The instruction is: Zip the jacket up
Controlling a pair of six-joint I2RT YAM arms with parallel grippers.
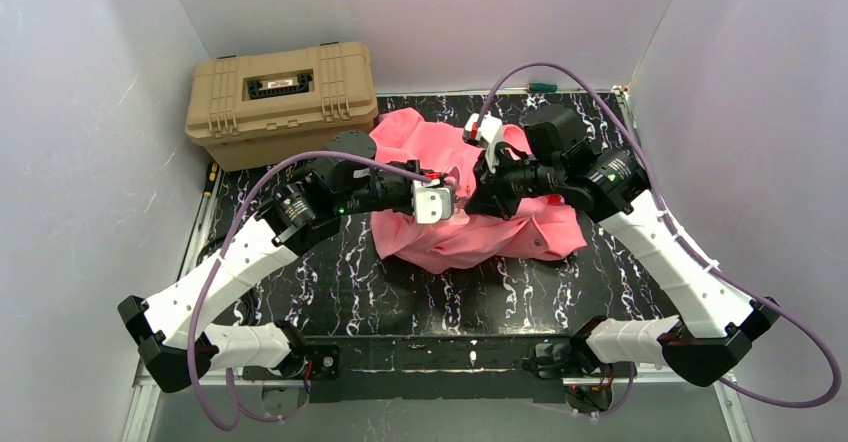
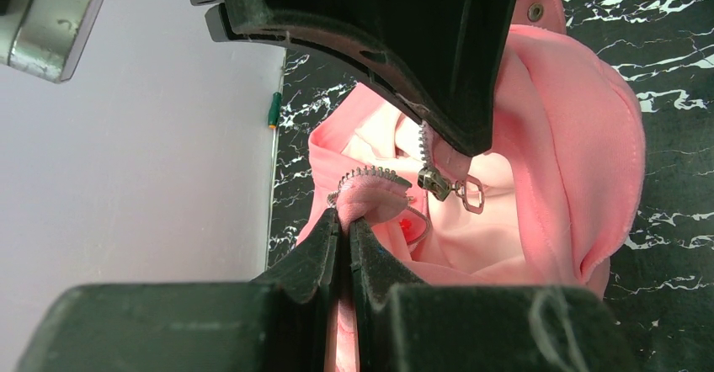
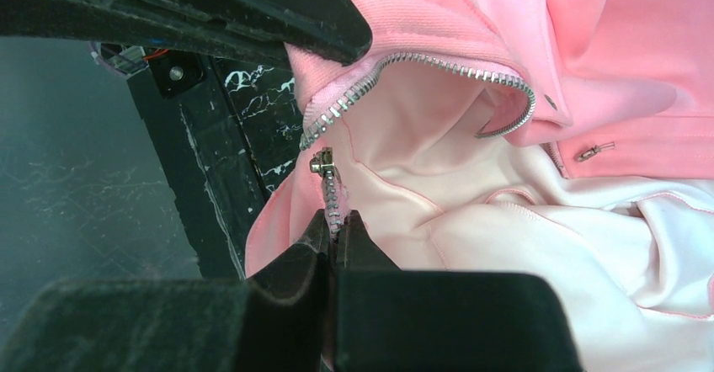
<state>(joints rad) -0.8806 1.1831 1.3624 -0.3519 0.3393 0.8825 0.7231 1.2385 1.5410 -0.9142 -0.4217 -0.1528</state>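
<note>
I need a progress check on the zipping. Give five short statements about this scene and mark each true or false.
1. The zipper is closed all the way. False: its two sides are apart and the lining shows.
2. The left tool is shut on the jacket edge. True.
3. The right tool is open, clear of the jacket. False: it is shut on the zipper tape next to the slider.
4. The case sits beyond the jacket, to the left. True.
5. The case lid is open. False: it is shut.
</note>
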